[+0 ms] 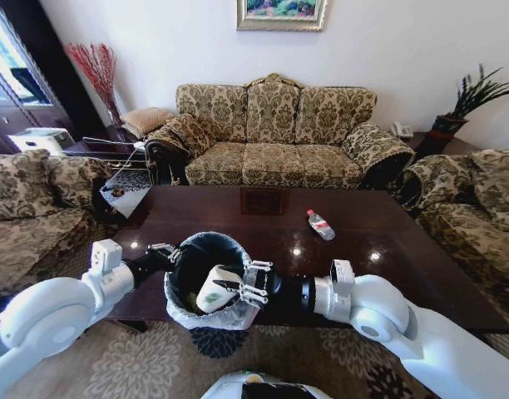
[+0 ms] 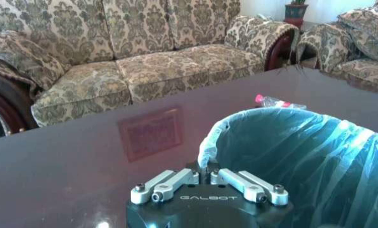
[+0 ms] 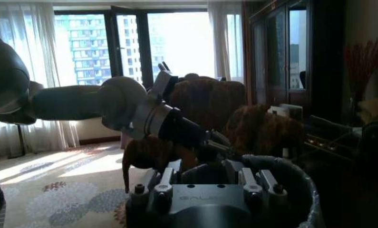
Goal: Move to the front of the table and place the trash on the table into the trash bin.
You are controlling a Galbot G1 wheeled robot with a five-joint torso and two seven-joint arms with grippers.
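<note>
Counts: we count one trash bin point(image 1: 206, 278), one white paper cup point(image 1: 214, 288), one clear plastic bottle point(image 1: 320, 224), one table point(image 1: 263, 229) and two grippers at work.
Trash bin: it is round and dark with a translucent bag folded over its rim, and it is lifted at the table's near edge between our two arms. In the left wrist view the bag point(image 2: 303, 156) looks pale blue-white and the mouth of the bin opens upward.
Left gripper point(image 1: 168, 250): from the head view we see it on the bin's left rim; in the left wrist view its fingers are drawn close together, pinching the bag-covered rim.
Right gripper point(image 1: 240, 289): it reaches over the bin's right rim into the mouth, jaws opening to let go of the white paper cup.
Paper cup: it lies tilted inside the bin's opening, its long axis running roughly from the near left toward the far right.
Bottle: it lies on its side on the table's right half, well apart from the bin, red cap toward the sofa point(image 1: 275, 133), long axis running from far left to near right. In the left wrist view we see it point(image 2: 279, 101) just past the bin's far rim.
Writing: we read "GALBOT" on the left gripper body point(image 2: 208, 198); we cannot read the bottle's label.
Inside the bin: something yellowish-green point(image 1: 190, 300) lies low down; we cannot tell what it is.
</note>
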